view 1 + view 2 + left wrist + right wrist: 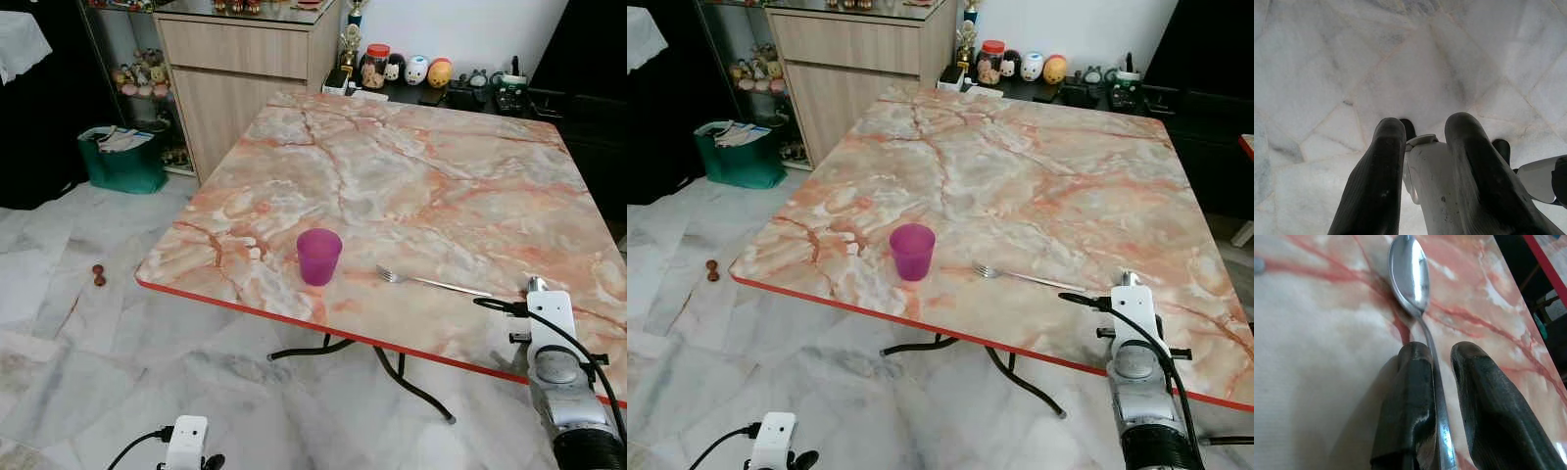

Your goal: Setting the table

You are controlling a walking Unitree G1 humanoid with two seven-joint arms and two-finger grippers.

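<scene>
Spoon [1415, 289] lies between our right gripper [1442, 362]'s two black fingers [1410, 396], its handle running along the inner face of one finger and its bowl reaching out past the fingertips over the marbled counter [1312, 357]. The other finger stands a little off the handle, so we cannot tell whether the fingers are truly clamped on the spoon or only flank it. From the head views our right arm [554, 367] is raised over the near edge of the counter, at its right-hand side.

Ahead of those fingers and toward our left, a fork [431, 282] lies flat on the counter, tines pointing to a purple cup [319, 256] that stands upright just beyond it, near the red-trimmed front edge. Cup and fork are apart, not touching.

Our left gripper [1422, 132] hangs low beside us over the pale marble floor [1327, 58]; its fingers are slightly apart with nothing between them, and part of our own white body shows beyond them.

Farther off, past the counter, stand a wooden cabinet [245, 69], a low dark shelf [470, 98] with small figurines, and a green basket [122, 157] on the floor.
</scene>
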